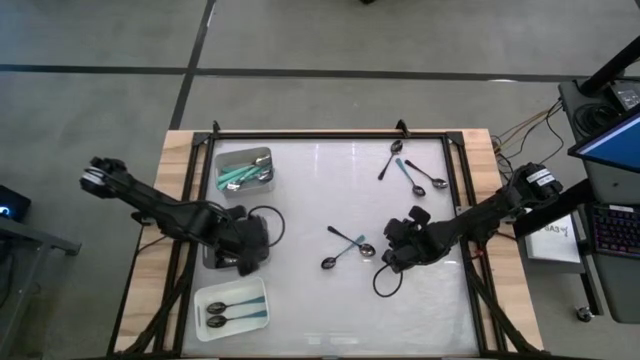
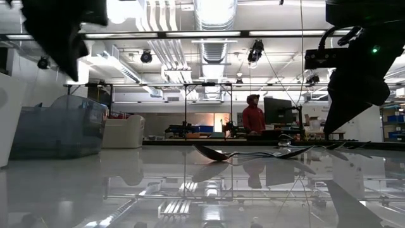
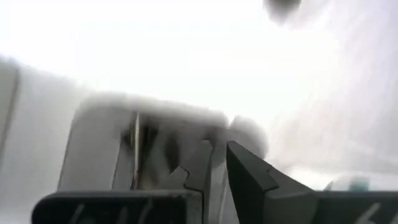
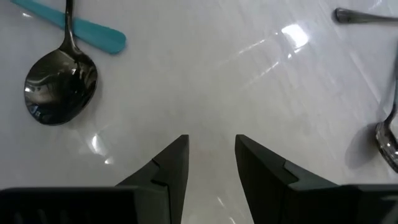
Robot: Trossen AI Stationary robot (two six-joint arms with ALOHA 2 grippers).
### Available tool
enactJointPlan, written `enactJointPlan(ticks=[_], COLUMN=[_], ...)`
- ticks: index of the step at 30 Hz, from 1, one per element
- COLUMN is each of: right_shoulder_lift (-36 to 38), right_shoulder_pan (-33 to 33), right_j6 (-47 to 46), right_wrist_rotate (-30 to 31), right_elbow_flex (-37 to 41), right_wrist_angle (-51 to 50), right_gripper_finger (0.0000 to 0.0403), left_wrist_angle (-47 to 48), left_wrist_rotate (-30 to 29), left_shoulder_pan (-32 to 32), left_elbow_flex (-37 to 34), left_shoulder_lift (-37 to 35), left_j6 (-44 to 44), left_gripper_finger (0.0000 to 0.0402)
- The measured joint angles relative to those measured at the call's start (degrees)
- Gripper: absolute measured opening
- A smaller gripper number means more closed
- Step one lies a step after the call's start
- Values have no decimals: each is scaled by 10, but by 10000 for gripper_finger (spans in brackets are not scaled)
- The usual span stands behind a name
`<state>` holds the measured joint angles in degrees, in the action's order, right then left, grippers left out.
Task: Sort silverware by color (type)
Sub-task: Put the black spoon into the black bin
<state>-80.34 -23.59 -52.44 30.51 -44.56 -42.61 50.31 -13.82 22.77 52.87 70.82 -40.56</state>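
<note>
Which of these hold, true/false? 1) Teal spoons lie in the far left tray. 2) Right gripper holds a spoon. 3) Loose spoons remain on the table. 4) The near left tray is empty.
1) True: teal-handled spoons lie in the far left tray.
2) False: the right gripper is open over bare table, holding nothing.
3) True: crossed spoons at the centre, more spoons at the far right.
4) False: the near left tray holds two spoons.

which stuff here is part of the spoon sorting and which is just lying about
Part of the job:
- crossed spoons mid-table
- loose spoons at the far right
- teal spoons in the far tray
- spoons in the near tray
- left gripper
- right gripper

Lying about:
- keyboard
- clear bin
</note>
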Motion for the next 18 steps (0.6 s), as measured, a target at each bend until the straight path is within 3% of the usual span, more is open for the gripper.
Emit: enactJointPlan(ticks=[4, 10, 14, 18], right_shoulder_lift=[0, 0, 0, 0], right_shoulder_pan=[0, 0, 0, 0], right_j6=[-22, -35, -5, 23], right_wrist_rotate=[44, 56, 56, 55], right_elbow_flex=[0, 0, 0, 0], right_wrist_angle=[1, 19, 29, 27], right_gripper_finger=[123, 123, 123, 123], left_wrist_angle=[-67, -102, -95, -93], left_wrist_rotate=[-96, -180, -178, -103], left_shoulder_pan=[-1, -16, -29, -51], left_elbow_flex=[42, 110, 158, 206], left_shoulder_lift=[34, 115, 181, 240], left_j6=[7, 8, 35, 93], left_gripper_finger=[34, 34, 34, 34])
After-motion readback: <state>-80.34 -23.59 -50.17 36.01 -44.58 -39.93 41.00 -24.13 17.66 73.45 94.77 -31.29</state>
